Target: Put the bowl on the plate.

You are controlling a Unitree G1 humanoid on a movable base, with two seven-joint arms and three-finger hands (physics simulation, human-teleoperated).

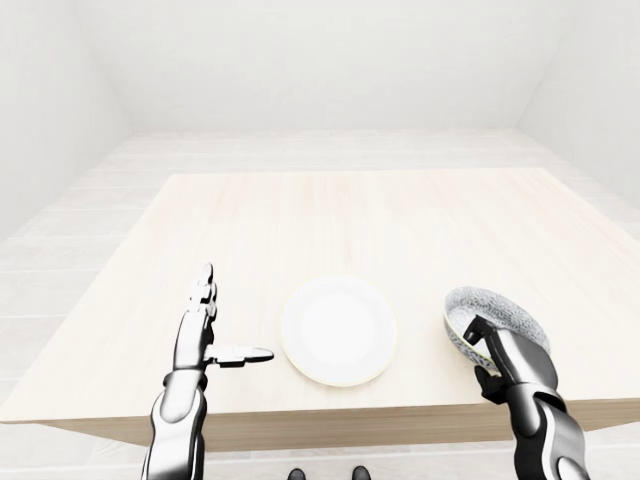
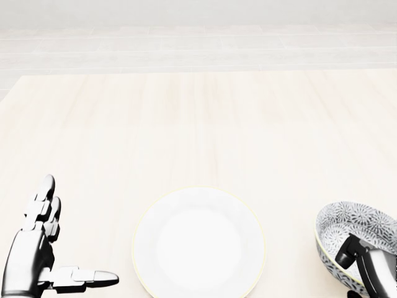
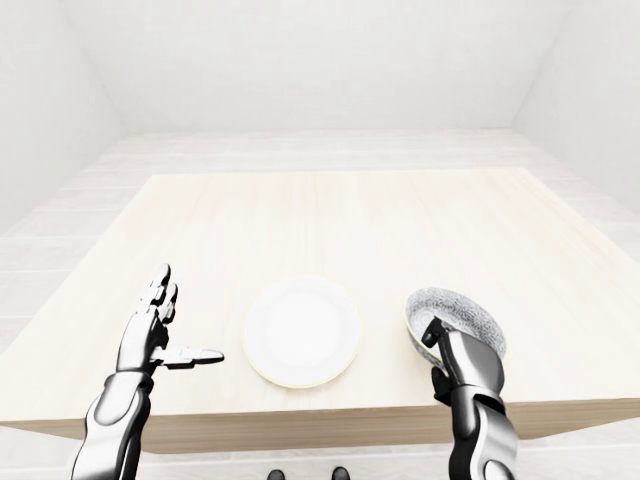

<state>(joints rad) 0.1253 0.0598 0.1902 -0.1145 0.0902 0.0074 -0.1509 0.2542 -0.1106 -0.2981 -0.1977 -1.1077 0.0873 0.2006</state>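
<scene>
A white round plate [image 2: 199, 244] lies on the light wooden table [image 2: 198, 124], near its lower edge in the head view. To the right of it sits a grey patterned bowl [image 2: 358, 231], tilted slightly. My right hand [image 2: 365, 266] grips the bowl's near rim, with one finger inside the bowl and the others outside. My left hand [image 2: 49, 261] is open to the left of the plate, fingers straight up and thumb pointing toward the plate, holding nothing.
The table's near edge [image 1: 320, 415] runs just below the plate and both hands. Pale floor and white walls surround the table.
</scene>
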